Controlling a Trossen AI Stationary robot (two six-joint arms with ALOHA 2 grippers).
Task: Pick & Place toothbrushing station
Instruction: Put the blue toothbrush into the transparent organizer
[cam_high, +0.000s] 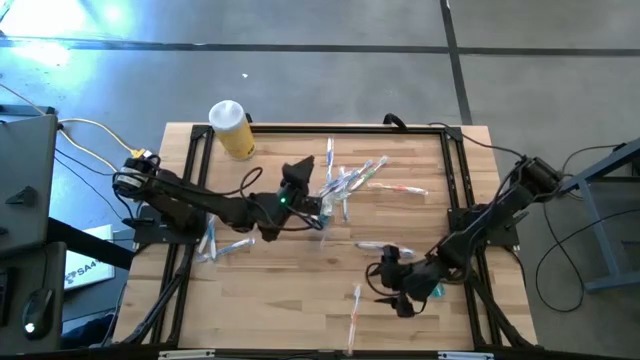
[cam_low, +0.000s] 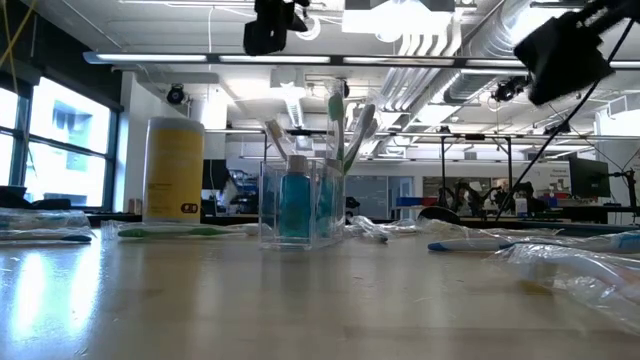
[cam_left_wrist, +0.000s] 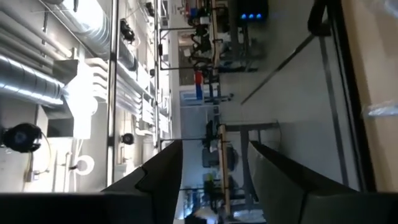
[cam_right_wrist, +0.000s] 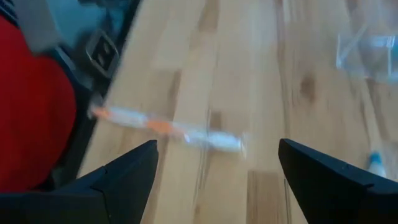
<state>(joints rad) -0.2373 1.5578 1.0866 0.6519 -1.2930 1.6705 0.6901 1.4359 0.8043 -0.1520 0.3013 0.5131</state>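
The clear cup is seen standing upright near the middle of the tabletop, with a teal tube and several toothbrushes sticking out of it. More wrapped toothbrushes are scattered around it; a yellow bottle stands well apart at the far edge. The left claw is held just beside the cup, raised, fingers apart with nothing between them. The right claw is spread wide and empty over an orange-ended wrapped toothbrush near the front edge. The cup is judged light, thin-walled, slippery and top-heavy with brushes, so it is best pinched low across its walls. Loose brushes are judged light and thin, wrappers slick; they are best taken mid-length.
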